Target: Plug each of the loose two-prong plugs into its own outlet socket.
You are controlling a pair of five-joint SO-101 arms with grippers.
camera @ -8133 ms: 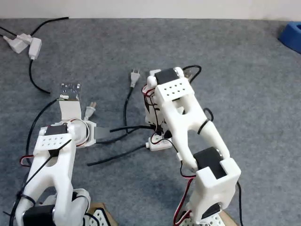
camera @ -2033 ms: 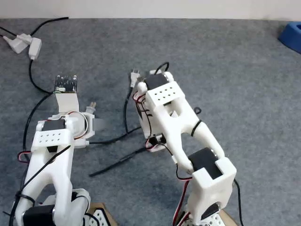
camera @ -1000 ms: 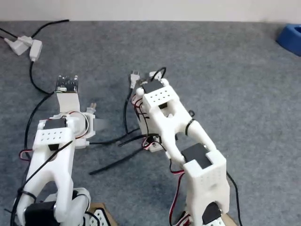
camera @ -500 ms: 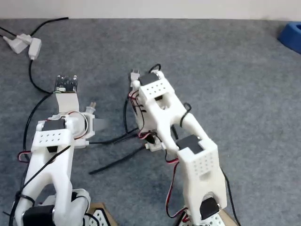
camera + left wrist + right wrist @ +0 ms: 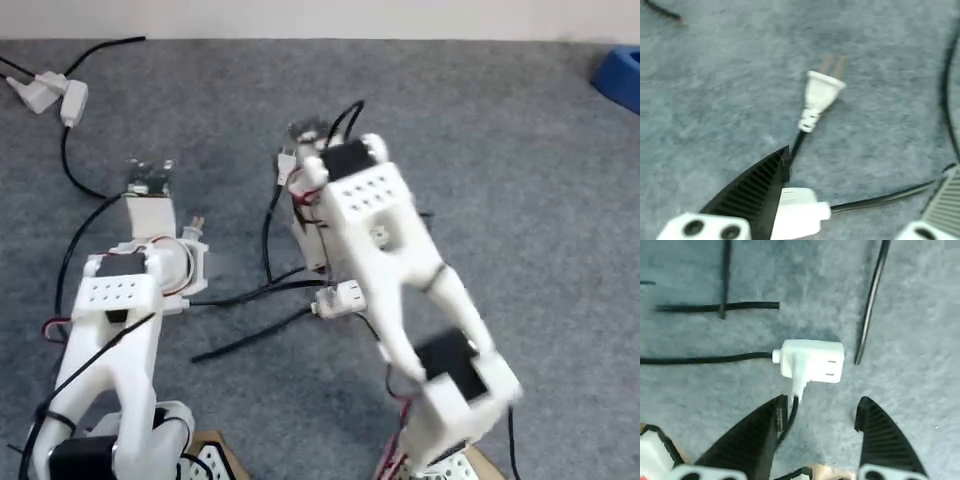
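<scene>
Grasp step: right end effector (image 5: 820, 405) released over outlet socket (image 5: 812, 361); left end effector (image 5: 196, 262) released, two-prong plug (image 5: 194, 228) at 12 o'clock. Next: clench socket.

Rough grey felt covers the tabletop (image 5: 520, 180); the plug (image 5: 819, 97) and outlet socket (image 5: 812, 360) are smooth white plastic.

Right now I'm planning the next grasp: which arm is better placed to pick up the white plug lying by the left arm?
Left, probably. The white plug lies just ahead of the left gripper. The right gripper hangs open over an outlet socket, farther from that plug.
</scene>
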